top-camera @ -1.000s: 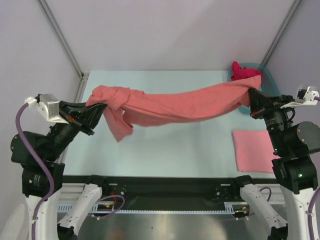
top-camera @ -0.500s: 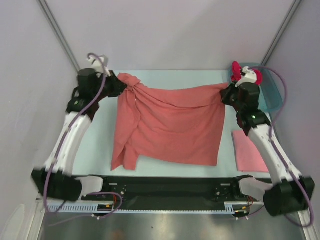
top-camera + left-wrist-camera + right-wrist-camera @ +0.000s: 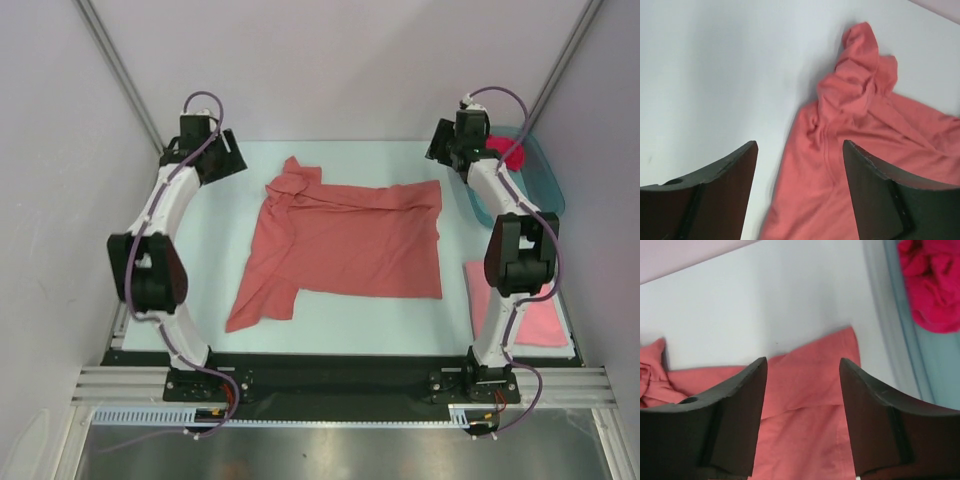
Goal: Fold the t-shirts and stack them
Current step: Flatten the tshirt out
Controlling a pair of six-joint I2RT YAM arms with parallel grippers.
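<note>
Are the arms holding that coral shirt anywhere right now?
Nothing is held. The left end effector and right end effector are both open, and the salmon-coral t-shirt lies loose on the table.

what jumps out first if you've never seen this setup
A salmon shirt lies spread across the middle of the table, its far-left corner bunched up. The left gripper and the right gripper hover open near its two far corners. A magenta shirt sits crumpled in the teal tub at the far right, and a folded pink shirt lies at the near right.
</note>
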